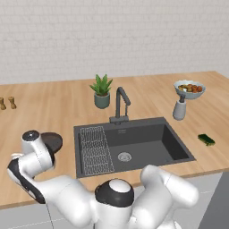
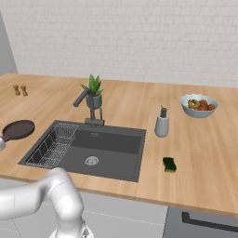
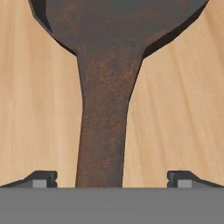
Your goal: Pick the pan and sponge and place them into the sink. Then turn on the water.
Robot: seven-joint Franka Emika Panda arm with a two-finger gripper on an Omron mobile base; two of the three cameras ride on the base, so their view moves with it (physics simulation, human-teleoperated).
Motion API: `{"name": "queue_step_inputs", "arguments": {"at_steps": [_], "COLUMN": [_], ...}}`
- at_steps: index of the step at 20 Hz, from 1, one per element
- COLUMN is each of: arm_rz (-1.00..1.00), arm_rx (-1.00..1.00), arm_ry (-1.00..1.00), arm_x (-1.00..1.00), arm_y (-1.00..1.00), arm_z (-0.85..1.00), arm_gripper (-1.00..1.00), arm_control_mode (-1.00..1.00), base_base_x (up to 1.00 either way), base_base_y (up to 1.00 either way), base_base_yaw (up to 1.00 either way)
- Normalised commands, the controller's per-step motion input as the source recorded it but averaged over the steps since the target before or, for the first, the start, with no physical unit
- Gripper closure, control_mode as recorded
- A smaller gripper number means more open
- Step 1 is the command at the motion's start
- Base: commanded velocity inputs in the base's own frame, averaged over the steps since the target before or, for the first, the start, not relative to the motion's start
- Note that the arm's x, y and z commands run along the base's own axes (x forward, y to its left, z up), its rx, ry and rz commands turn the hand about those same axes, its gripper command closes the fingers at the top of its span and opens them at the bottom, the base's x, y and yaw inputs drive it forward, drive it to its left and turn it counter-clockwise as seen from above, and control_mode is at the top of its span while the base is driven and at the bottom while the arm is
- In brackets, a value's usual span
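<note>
The dark brown-black pan (image 1: 54, 139) lies on the wooden counter left of the sink (image 1: 176, 147), partly behind my arm. In the right base view the pan (image 2: 18, 129) is at the far left. Through the hand view its long handle (image 3: 103, 131) runs straight down between my fingertips (image 3: 43, 178). My gripper (image 3: 112, 179) is open and straddles the handle with a gap on both sides. The small dark green sponge (image 1: 206, 139) rests on the counter right of the sink (image 2: 135, 160), far from my hand, and is the sponge (image 2: 169, 164) near the front edge. The water is out of view at the faucet (image 1: 120, 105).
A potted plant (image 1: 102, 91) stands behind the faucet. A soap dispenser (image 1: 180, 108) and a fruit bowl (image 1: 189, 88) are at the back right. Two small shakers (image 1: 6, 103) stand at the far left. A wire rack (image 1: 94, 150) fills the sink's left side.
</note>
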Motion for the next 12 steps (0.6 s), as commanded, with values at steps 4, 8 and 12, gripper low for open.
{"name": "queue_step_inputs", "arguments": {"at_steps": [4, 8, 12], "arm_rz": [0.00, 0.00, 0.00], "arm_rx": [-0.01, -0.01, -0.03], "arm_ry": [0.00, 0.00, 0.00], "arm_x": [0.12, 0.10, 0.10], "arm_y": [0.16, 0.18, 0.27], "arm_z": [-0.29, -0.31, -0.40], "arm_gripper": [-1.00, -1.00, 1.00], "arm_control_mode": [-1.00, -1.00, -1.00], "base_base_x": [0.00, 0.00, 0.00], "base_base_y": [0.00, 0.00, 0.00], "base_base_yaw": [0.00, 0.00, 0.00]}}
